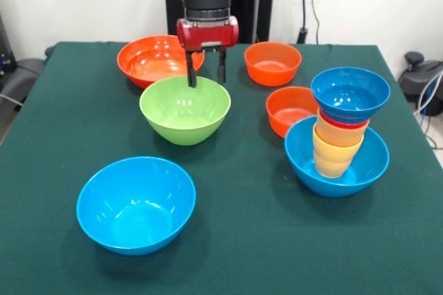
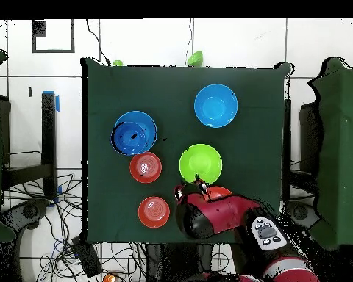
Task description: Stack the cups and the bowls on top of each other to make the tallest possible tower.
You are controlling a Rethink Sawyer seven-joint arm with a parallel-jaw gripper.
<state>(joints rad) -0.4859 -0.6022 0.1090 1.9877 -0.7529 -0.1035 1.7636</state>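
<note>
Gripper [image 1: 206,73] hovers, fingers spread, astride the green bowl's [image 1: 185,109] far rim, mid-table left of the tower [image 1: 339,132], so it looks like pickup time: close, lift, carry over.

The red and black arm hangs upright at top centre, its gripper [image 1: 205,71] fingers spread apart, pointing down.

A robotics lab is indicated. A table [image 1: 228,239] covered in green cloth is set on a pale tiled floor [image 2: 157,44], where tape marks [image 2: 56,101] are stuck. Loose cables [image 2: 62,220] are strewn beside it, and a red arm [image 2: 231,220] is mounted there.
</note>
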